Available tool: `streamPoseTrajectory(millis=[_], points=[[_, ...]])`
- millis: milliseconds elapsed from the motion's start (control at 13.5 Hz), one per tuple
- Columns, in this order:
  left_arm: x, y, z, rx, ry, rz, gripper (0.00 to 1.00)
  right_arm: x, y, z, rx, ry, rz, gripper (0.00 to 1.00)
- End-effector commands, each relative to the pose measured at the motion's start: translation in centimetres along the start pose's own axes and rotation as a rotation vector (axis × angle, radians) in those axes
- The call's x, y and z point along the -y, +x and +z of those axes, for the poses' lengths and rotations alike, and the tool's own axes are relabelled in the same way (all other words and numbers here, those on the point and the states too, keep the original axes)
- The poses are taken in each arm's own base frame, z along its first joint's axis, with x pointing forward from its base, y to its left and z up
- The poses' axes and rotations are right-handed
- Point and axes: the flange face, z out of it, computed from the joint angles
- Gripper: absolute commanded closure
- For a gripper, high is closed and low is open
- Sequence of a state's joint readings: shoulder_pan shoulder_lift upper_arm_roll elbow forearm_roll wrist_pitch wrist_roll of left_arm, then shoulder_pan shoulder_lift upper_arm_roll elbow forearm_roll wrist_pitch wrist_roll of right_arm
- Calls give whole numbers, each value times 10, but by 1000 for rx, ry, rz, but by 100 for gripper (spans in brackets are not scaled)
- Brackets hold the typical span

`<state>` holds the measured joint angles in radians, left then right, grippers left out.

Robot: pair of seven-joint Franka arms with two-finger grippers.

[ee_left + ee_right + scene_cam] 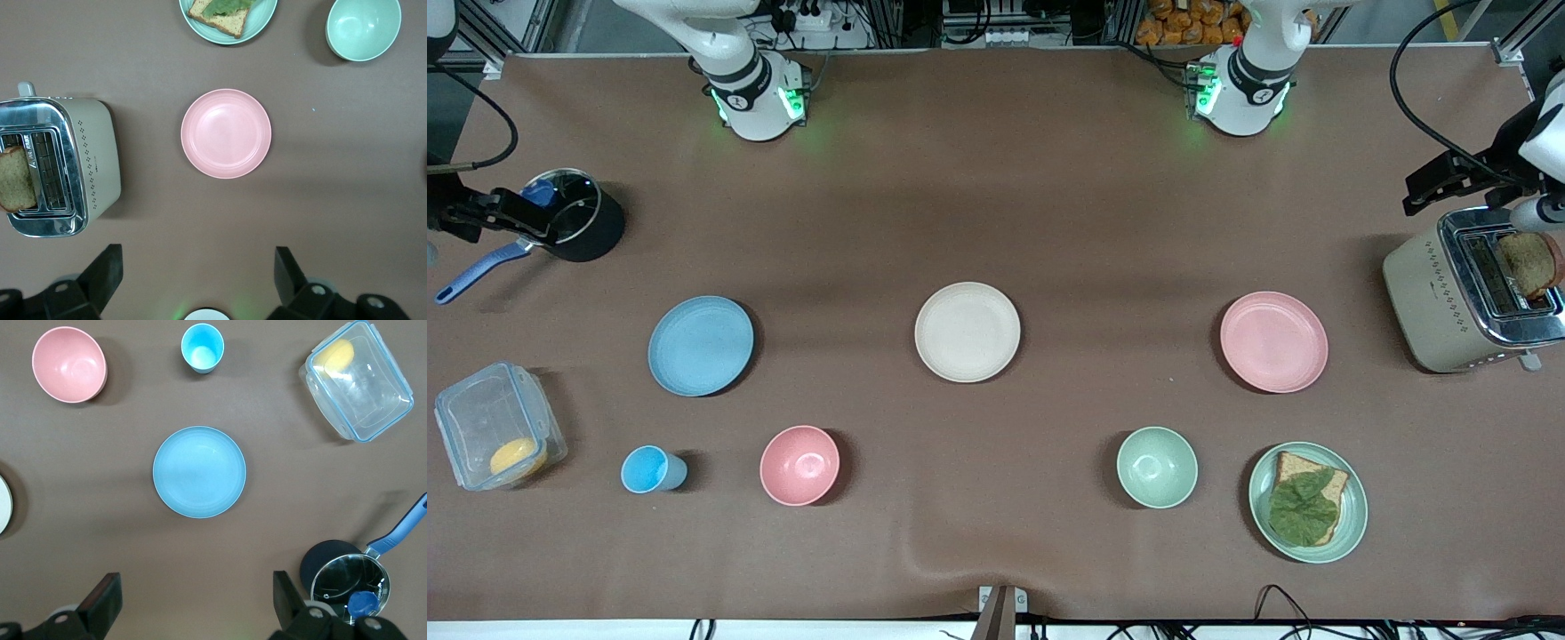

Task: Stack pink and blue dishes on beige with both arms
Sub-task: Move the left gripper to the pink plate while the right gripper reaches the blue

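The beige plate (967, 332) lies at the table's middle. The blue plate (701, 345) (199, 481) lies toward the right arm's end, the pink plate (1273, 341) (226, 133) toward the left arm's end. All three rest flat, apart and bare. My left gripper (198, 253) (1427, 187) hangs high, open and empty, over the cloth between the pink plate and its base. My right gripper (195, 577) (516, 218) hangs just as high, open and empty, over the cloth between the blue plate and its base.
Toward the left arm's end: a toaster (1458, 298) with bread, a green bowl (1157, 467), a green plate (1352, 520) with a sandwich. Toward the right arm's end: a pink bowl (799, 465), blue cup (649, 469), clear box (494, 427), lidded black pot (574, 218).
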<state>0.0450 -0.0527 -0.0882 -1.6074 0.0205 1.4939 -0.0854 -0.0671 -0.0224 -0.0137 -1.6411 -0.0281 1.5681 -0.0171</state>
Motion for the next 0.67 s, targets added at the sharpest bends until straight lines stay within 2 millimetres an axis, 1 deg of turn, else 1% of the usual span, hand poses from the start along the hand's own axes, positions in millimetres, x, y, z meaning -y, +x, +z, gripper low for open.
streamPoseTrajectory(millis=[0,74,148,222,296,519,593], points=[[1,3,-3,-2,-4,-9,0,-1,1,-4,-4,-11,-7,0],[2,4,0,8,17,-7,0,-1,1,-4,-6,-11,-7,0],[3,11,10,26,37,-9,0,-1,1,-4,-6,-11,-7,0],[2,13,17,40,38,-19,0,-1,1,-4,-4,-11,-7,0],[4,16,33,75,40,-21,0,-1,1,-4,-6,-11,-8,0],[6,41,101,190,42,-25,0,-1,1,-4,-4,-11,-8,0],[7,47,122,195,41,-25,0,-1,1,-3,2,-10,-10,0]])
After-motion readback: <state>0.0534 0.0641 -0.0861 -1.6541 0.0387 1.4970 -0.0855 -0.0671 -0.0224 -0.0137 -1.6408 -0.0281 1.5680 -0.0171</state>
